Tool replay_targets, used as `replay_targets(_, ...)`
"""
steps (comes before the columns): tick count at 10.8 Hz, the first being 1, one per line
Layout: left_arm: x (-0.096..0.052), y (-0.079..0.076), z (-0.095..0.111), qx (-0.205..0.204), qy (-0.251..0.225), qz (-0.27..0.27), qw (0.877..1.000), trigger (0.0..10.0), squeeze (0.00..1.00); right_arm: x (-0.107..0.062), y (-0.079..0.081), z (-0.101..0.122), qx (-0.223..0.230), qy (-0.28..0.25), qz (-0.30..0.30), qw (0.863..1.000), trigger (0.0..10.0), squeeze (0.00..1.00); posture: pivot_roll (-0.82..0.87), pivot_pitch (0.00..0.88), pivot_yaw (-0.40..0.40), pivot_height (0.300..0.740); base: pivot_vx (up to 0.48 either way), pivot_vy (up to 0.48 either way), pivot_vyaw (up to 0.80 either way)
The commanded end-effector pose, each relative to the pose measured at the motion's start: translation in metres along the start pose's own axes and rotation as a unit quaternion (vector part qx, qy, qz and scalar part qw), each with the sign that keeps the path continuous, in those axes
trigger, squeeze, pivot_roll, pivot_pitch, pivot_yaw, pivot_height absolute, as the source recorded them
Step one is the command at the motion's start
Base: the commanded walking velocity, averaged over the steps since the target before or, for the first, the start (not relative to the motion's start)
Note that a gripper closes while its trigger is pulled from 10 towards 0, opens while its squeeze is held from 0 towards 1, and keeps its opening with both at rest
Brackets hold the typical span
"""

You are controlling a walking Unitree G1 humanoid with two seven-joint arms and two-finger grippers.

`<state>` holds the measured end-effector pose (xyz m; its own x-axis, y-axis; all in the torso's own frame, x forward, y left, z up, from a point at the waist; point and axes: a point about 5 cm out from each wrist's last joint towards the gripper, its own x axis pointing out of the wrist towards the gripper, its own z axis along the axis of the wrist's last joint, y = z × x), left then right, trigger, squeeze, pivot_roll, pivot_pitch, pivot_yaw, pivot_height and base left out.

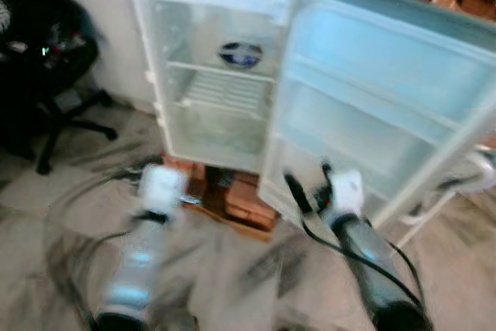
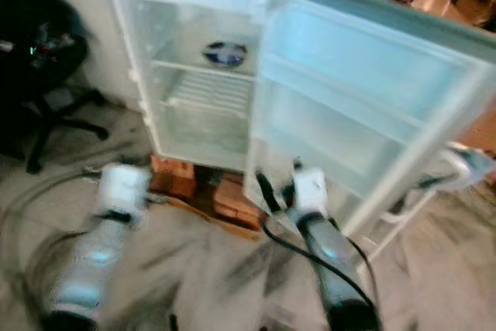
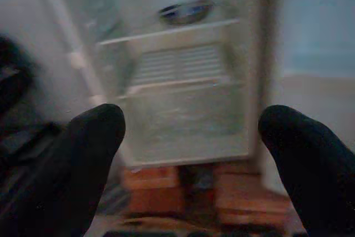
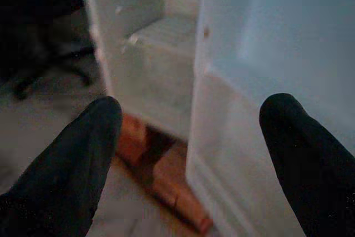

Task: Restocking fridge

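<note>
A small white fridge stands open, its door swung out to the right. On the upper wire shelf lies a dark blue dish; the lower shelf is bare. The door's shelves hold nothing. My left gripper is open and empty, held low in front of the fridge's left side and pointing into it. My right gripper is open and empty too, close to the door's lower inner edge. The head views are blurred.
The fridge rests on red bricks over a wooden board. A black office chair stands at the left by the wall. Cables curl over the tiled floor. A white tube frame is behind the door on the right.
</note>
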<state>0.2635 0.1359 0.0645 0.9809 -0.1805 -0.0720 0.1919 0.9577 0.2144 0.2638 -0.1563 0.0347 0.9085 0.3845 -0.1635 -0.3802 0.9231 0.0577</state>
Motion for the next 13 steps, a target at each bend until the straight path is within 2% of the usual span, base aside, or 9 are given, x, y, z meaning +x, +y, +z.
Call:
replay_targets(1, -0.001, 0.01, -0.002, 0.016, 0.001, 0.007, 1.0, 10.0, 0.0, 0.005, 0.012, 0.008, 0.008, -0.011, 0.053, 0.998, 10.0, 0.0, 0.13, 0.031, -0.047, 0.74, 0.0, -0.334, 0.0)
replay_targets(2, -0.001, 0.009, -0.002, 0.015, 0.002, 0.006, 1.0, 10.0, 0.0, 0.002, 0.014, 0.005, 0.011, 0.007, 0.095, 0.995, 10.0, 0.0, 0.13, 0.032, -0.048, 0.74, 0.0, -0.326, 0.0)
replay_targets(5, 0.0, 0.007, -0.005, 0.014, 0.004, 0.005, 1.0, 10.0, 0.0, -0.015, 0.003, -0.01, -0.058, 0.086, 0.181, 0.978, 10.0, 0.0, 0.13, 0.032, -0.05, 0.74, 0.0, -0.331, 0.0)
replay_targets(7, -0.003, 0.004, -0.008, 0.01, 0.011, 0.002, 1.0, 10.0, 0.0, -0.011, -0.02, -0.011, -0.099, 0.103, 0.105, 0.984, 10.0, 0.0, 0.13, 0.033, -0.048, 0.74, 0.0, -0.33, 0.0)
replay_targets(8, -0.003, 0.004, -0.008, 0.01, 0.011, 0.003, 1.0, 10.0, 0.0, -0.009, -0.023, -0.008, -0.101, 0.093, 0.085, 0.987, 10.0, 0.0, 0.13, 0.033, -0.048, 0.74, 0.0, -0.319, 0.0)
replay_targets(9, -0.004, 0.004, -0.009, 0.008, 0.016, 0.008, 1.0, 10.0, 0.0, -0.003, -0.032, 0.003, -0.107, 0.051, 0.009, 0.993, 10.0, 0.0, 0.13, 0.036, -0.055, 0.74, 0.0, -0.296, 0.0)
replay_targets(10, -0.004, 0.006, -0.01, 0.009, 0.019, 0.014, 1.0, 10.0, 0.0, -0.001, -0.035, 0.01, -0.118, 0.024, -0.036, 0.992, 10.0, 0.0, 0.13, 0.038, -0.053, 0.74, 0.0, -0.285, 0.0)
replay_targets(11, -0.005, 0.006, -0.01, 0.01, 0.019, 0.014, 1.0, 10.0, 0.0, -0.001, -0.028, 0.014, -0.108, 0.001, -0.036, 0.993, 10.0, 0.0, 0.13, 0.038, -0.049, 0.74, 0.0, 0.0, 0.0)
replay_targets(13, -0.007, 0.006, -0.009, 0.0, 0.019, 0.02, 1.0, 10.0, 0.0, -0.003, -0.028, 0.019, -0.069, -0.033, -0.089, 0.993, 10.0, 0.0, 0.13, 0.037, -0.044, 0.74, 0.0, 0.0, 0.0)
